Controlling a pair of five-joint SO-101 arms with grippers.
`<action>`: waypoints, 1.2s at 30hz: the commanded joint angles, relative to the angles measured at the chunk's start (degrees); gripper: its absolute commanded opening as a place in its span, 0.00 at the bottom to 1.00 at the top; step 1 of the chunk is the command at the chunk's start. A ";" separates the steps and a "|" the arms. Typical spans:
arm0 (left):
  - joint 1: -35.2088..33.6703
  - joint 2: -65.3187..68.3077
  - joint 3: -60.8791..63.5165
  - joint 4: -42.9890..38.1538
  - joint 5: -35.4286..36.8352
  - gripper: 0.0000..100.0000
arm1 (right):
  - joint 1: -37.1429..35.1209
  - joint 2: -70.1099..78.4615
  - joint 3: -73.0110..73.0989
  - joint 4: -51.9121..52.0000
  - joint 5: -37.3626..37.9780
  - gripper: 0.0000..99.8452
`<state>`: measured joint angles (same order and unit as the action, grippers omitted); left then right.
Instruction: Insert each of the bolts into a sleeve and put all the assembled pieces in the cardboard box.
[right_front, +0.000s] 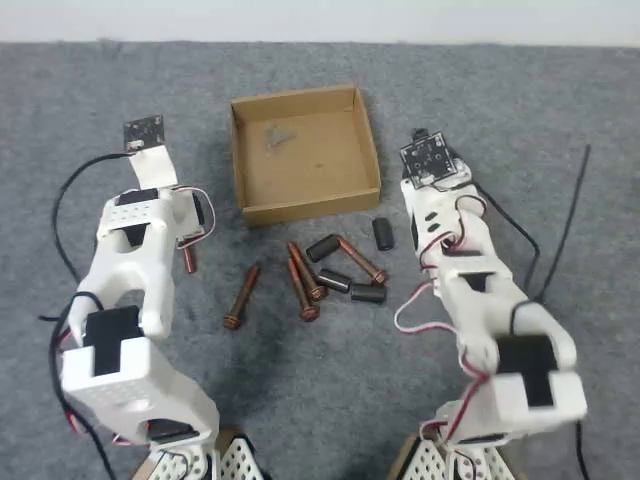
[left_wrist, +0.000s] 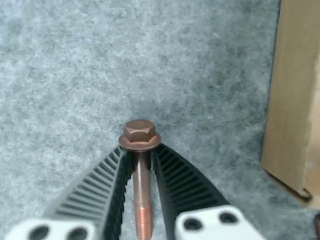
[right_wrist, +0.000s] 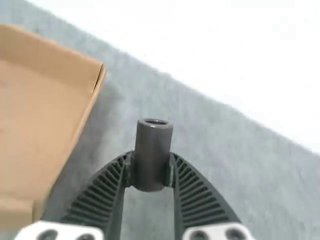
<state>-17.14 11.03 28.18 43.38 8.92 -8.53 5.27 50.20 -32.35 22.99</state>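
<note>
- Copper-coloured bolt (left_wrist: 140, 135) is clamped between the ribbed fingers of the left gripper (left_wrist: 141, 155). Its long axis runs along the gripper, with the hex head past the fingertips and the threaded end toward the camera.
- We find a dark sleeve (right_wrist: 153, 145) pinched in the right gripper (right_wrist: 150, 167). Its axis also follows the gripper, and the open bore is tipped toward the camera.
- The cardboard box (right_front: 310, 208) sits at the upper centre of the high view, open side up.
- We count four loose bolts on the grey carpet (right_front: 520, 100) below the box.
  - One (right_front: 241, 297) lies at the left, near vertical in frame, head at its lower end.
  - Two (right_front: 300, 288) (right_front: 308, 270) lie close side by side, slanting toward the lower right, heads low.
  - One (right_front: 362, 260) lies further right on the same slant, head at the lower right.
- A fifth copper shank (right_front: 189, 258) shows just beside the left arm (right_front: 130, 290). We cannot tell from above whether it is the held bolt.
- We count four loose sleeves.
  - One (right_front: 323, 248) lies diagonally.
  - One (right_front: 334, 280) and one (right_front: 368, 293) lie nearly level.
  - One (right_front: 383, 233) lies near vertical, at the right of the group.
</note>
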 joint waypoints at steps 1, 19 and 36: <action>-0.35 -4.40 -0.57 -1.49 0.18 0.01 | -1.54 4.35 -7.65 -8.66 -1.14 0.01; -0.26 -4.40 -0.48 -3.43 0.18 0.01 | -13.85 13.67 -7.30 -22.55 -34.46 0.01; -0.35 -4.40 -0.48 -3.43 0.18 0.01 | -26.77 -0.75 18.73 -34.86 -34.37 0.01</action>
<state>-17.23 11.03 28.18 41.27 8.92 -33.93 10.02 66.46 -62.68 -10.95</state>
